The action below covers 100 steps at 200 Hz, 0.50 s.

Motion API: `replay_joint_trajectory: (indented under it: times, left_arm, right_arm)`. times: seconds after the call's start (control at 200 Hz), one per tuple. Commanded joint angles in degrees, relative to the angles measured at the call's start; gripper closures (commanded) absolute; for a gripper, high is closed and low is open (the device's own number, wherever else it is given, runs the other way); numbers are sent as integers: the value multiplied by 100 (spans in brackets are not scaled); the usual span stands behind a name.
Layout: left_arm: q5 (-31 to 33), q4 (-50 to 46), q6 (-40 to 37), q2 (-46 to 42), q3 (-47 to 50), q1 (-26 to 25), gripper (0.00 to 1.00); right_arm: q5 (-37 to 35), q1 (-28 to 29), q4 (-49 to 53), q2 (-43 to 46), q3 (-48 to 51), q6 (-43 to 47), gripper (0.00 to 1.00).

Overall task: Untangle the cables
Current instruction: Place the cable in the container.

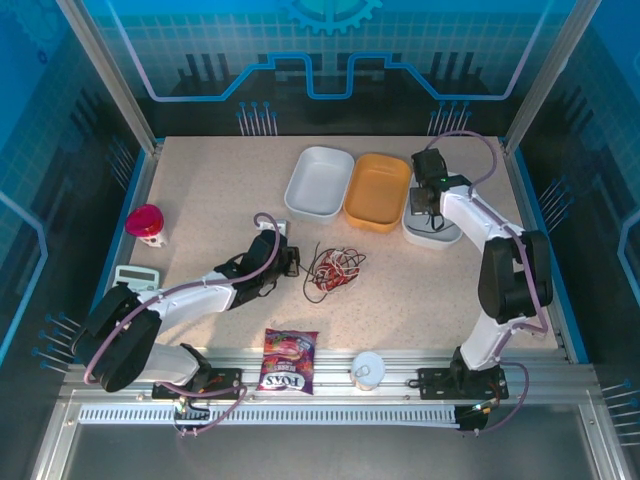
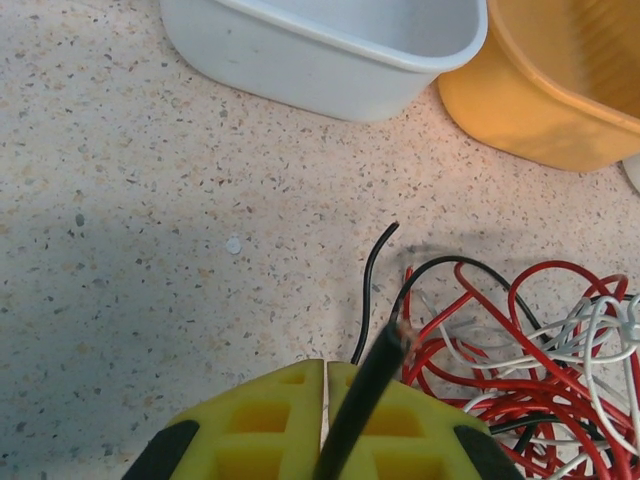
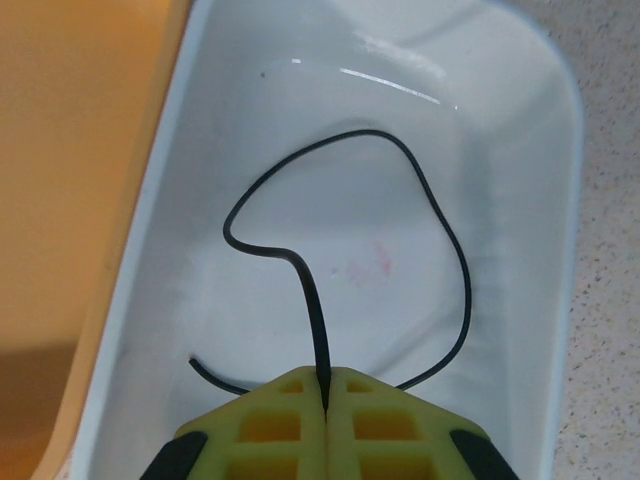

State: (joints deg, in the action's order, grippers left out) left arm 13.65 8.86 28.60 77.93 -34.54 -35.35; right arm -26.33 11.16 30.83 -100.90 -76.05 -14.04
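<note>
Frankly, I cannot tell whether my pressed-together left end effector (image 2: pixel 326 378) grips the blurred black strand (image 2: pixel 368 392) crossing it; right end effector (image 3: pixel 326 385) pinches a black cable (image 3: pixel 302 272) inside the white bin (image 3: pixel 545 150).

Lettering on the snack packet (image 1: pixel 288 360) is too blurred.

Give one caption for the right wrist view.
Right gripper shut on a black cable looped inside the white tub.
</note>
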Motion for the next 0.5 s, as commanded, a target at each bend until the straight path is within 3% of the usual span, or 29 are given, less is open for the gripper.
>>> replay_joint_trajectory:
  times: [0.0,0.36,0.495]
  left_arm:
    - [-60,-36,93,-173,83,31,100]
    - [-64,-51,93,-216,49,39,100]
    - [-77,-69,93,-239,44,32,100]
  right_arm:
    - [-21,-140,-58,-44,54,-262,100]
    - [431,-429,133,-429,169,-651,100]
    - [471,-465,226,-489,145,-744,91]
